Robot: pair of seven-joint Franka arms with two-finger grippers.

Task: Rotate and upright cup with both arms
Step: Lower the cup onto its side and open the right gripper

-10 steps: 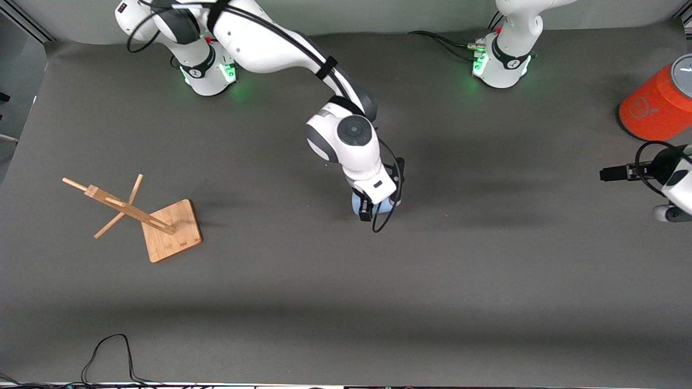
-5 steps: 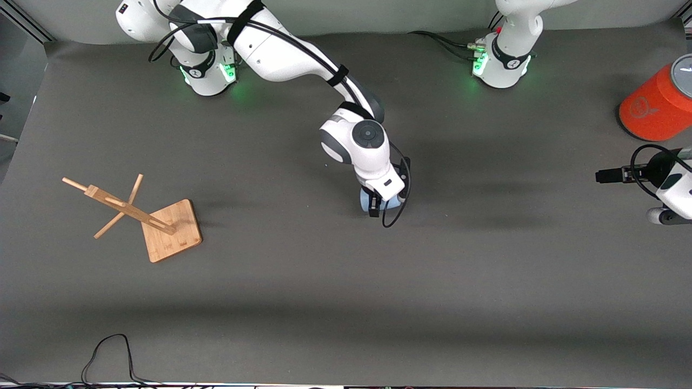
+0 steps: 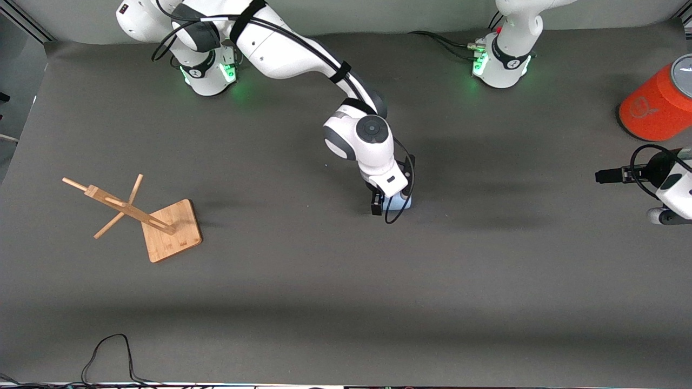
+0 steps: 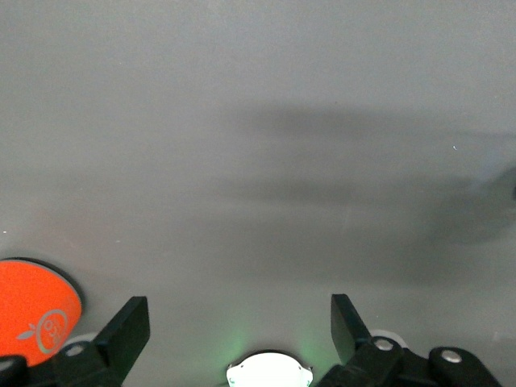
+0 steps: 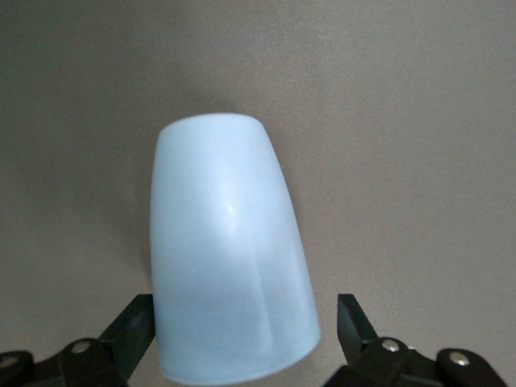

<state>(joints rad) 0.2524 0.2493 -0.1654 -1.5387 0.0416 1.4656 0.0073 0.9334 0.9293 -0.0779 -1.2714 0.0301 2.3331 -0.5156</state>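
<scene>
The light-blue cup (image 5: 230, 258) lies on its side on the grey mat, its narrow closed end pointing away from the right wrist camera. My right gripper (image 5: 243, 318) reaches down around its wide end, with one black finger (image 5: 353, 316) on each side, open. In the front view the right gripper (image 3: 388, 204) hides most of the cup (image 3: 399, 203) at mid-table. My left gripper (image 3: 604, 175) hangs open and empty over the left arm's end of the table, and it waits; its spread fingers (image 4: 129, 322) show in the left wrist view.
A large orange can (image 3: 657, 105) with a grey lid stands at the left arm's end; it also shows in the left wrist view (image 4: 32, 310). An upright wooden rack (image 3: 162, 229) stands toward the right arm's end. A black cable (image 3: 108, 351) loops at the mat's near edge.
My right gripper has moved toward the left arm's end, and the cup under it has shifted the same way. The left gripper has drifted slightly.
</scene>
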